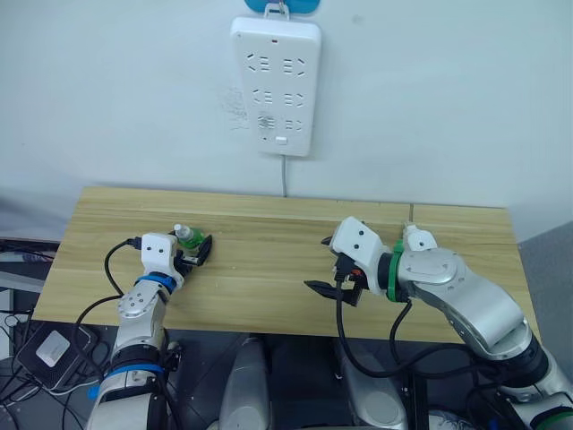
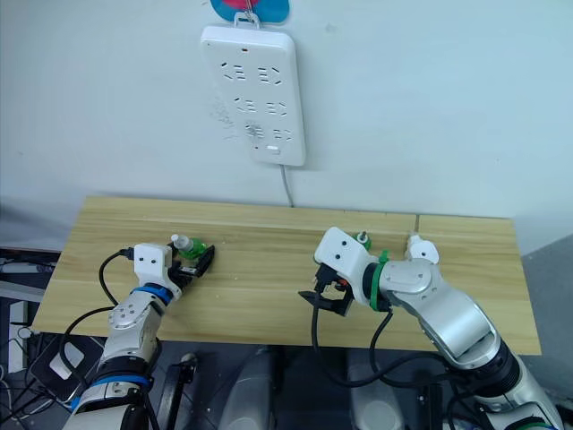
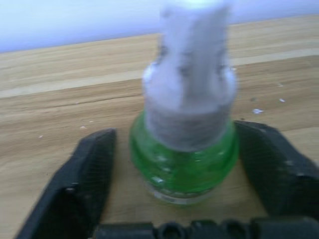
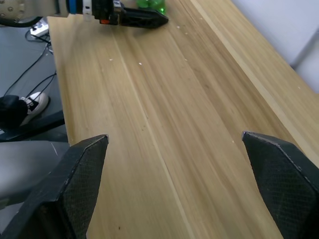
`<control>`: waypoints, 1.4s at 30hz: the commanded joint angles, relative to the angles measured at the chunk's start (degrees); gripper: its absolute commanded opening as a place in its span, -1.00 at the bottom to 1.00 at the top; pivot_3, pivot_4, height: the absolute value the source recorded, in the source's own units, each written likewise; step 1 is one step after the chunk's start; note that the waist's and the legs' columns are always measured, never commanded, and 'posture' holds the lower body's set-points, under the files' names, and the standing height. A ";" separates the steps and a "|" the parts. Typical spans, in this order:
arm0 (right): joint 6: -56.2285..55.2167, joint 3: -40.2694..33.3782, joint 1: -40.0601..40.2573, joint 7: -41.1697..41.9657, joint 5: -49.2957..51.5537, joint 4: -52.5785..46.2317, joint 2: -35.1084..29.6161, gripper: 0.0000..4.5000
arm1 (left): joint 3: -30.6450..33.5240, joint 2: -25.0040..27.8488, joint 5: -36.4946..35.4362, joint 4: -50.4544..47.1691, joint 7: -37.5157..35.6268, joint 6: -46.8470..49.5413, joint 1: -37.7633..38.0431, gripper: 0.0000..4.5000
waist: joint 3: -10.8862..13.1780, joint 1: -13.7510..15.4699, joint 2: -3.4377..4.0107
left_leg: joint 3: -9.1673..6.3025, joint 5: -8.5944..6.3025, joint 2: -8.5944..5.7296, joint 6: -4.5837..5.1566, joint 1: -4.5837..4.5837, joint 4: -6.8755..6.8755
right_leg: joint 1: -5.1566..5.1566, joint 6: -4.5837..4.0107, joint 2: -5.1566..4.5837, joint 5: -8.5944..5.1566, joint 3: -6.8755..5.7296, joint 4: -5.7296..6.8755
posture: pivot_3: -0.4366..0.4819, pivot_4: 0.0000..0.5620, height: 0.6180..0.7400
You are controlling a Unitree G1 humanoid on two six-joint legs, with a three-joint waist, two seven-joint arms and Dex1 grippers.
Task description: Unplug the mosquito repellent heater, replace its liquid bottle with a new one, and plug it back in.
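Left wrist view: the left gripper [image 3: 182,199] brackets a green bottle [image 3: 183,162], fingers not visibly touching. The power strip [image 1: 275,82] is empty and the right gripper [image 4: 174,184] wide open, so the heater [image 1: 419,238] seemingly awaits refitting and plugging.

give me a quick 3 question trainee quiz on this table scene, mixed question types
1. True or false: the left tool has its fingers on either side of a green bottle on the wooden table.
2. What hangs on the wall above the table? A) a clock B) a white power strip C) a shelf
3. Fill in: the right tool is open and holds ____.

Key: 1 true; 2 B; 3 nothing
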 commanded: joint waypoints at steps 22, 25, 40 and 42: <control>2.54 -11.50 -5.18 -0.63 16.45 -0.05 8.47 1.00 | -20.41 14.26 -12.78 -51.83 -34.27 37.44 -3.58 0.01 | -1.34 -0.30 -0.47 | -0.19 0.42 0.00 -0.89 -0.79 -0.07 | -0.86 -0.20 -0.02 0.24 -0.27 0.11 | -0.34 -0.15 0.75; 1.67 -10.06 -6.94 -1.63 15.78 1.62 9.77 1.00 | -22.34 14.31 -12.45 -50.87 -37.13 38.54 -7.06 0.01 | -2.44 -0.35 -0.49 | -0.20 0.41 -0.03 -0.89 -0.88 -0.10 | -0.92 -0.21 -0.04 0.24 -0.30 0.04 | -0.35 -0.19 0.75; -5.17 -4.84 -8.91 -2.17 12.70 4.63 10.33 0.08 | -23.31 14.99 -11.52 -49.14 -41.96 39.29 -10.74 0.01 | -4.19 -0.44 -0.52 | -0.25 0.42 -0.03 -0.87 -0.95 -0.07 | -0.98 -0.23 -0.04 0.25 -0.37 0.12 | -0.33 -0.31 0.75; -6.73 -3.50 -8.82 -1.67 11.40 4.90 9.59 -0.22 | -23.23 14.87 -11.57 -49.04 -42.05 39.15 -11.00 0.01 | -4.32 -0.44 -0.51 | -0.26 0.42 -0.03 -0.87 -0.95 -0.04 | -0.98 -0.23 -0.04 0.25 -0.38 0.14 | -0.33 -0.32 0.75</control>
